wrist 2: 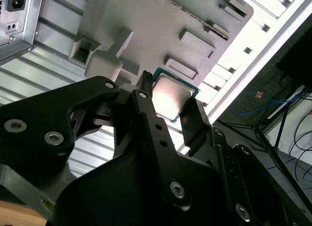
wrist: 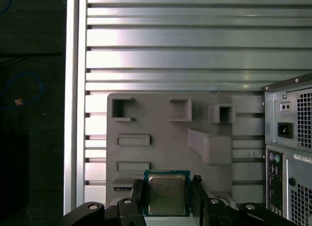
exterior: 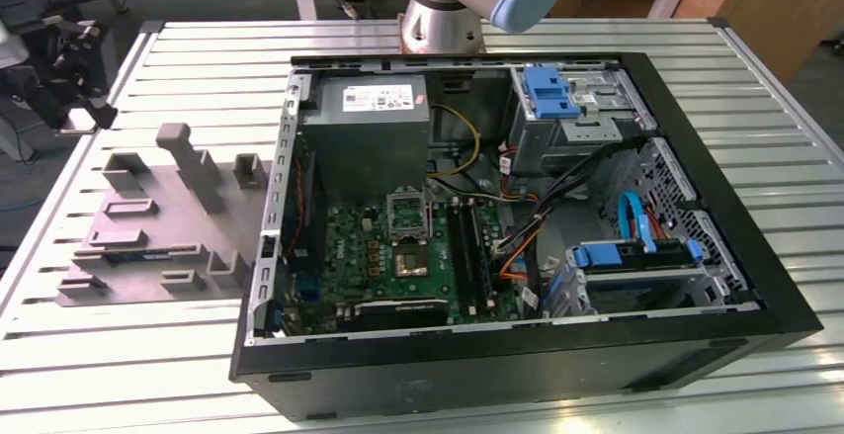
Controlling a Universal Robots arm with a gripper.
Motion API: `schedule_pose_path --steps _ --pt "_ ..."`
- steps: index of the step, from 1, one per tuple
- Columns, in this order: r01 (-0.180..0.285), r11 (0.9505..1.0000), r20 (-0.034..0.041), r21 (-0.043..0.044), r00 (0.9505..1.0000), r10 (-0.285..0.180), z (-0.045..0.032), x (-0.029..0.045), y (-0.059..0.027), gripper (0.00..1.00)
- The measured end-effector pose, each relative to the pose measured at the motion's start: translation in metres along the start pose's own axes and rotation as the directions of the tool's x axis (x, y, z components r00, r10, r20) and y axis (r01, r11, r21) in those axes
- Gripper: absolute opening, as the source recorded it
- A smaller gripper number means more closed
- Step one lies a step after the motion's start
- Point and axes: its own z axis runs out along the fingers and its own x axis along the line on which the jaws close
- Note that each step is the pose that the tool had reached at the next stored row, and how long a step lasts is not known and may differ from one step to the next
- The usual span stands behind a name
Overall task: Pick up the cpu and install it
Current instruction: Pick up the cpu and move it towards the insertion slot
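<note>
A slatted metal table [exterior: 158,355] is seen beneath everything; past its far edge from the grey tray [exterior: 145,246], a wooden bench with hanging cables is glimpsed; dark floor and a loose blue cable [wrist: 19,89] are shown off the table's rim on the tray's outer side. The arm [exterior: 456,4] is cut off by the exterior view's upper edge, and little of it can be made out beyond its base and one blue-capped joint. In the first wrist view the tray's nearest edge is hidden behind the gripper [wrist: 167,183], and the lowest edge of the cpu [wrist: 166,194] is in plain view between the fingers. An open computer case [exterior: 528,355] is set just beside the tray; a green motherboard [exterior: 382,256], a grey power-supply box [exterior: 376,108], blue-tabbed drive bays and bundled cables are held inside it. A thin dark strip [exterior: 132,254] is lodged in one slot of the tray. The cpu is clamped between the two black fingers [wrist: 138,197], silvery top outward, and is held raised over the tray's edge.
</note>
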Motion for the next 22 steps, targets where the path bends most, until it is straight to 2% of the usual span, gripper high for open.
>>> schedule_pose_path --steps 13,22 --pt "0.000 1.0000 -0.0001 0.0000 1.0000 0.000 0.0000 -0.0028 0.0000 0.47" --pt "0.000 1.0000 -0.0001 0.0001 1.0000 0.000 -0.0001 -0.0077 0.0001 0.47"
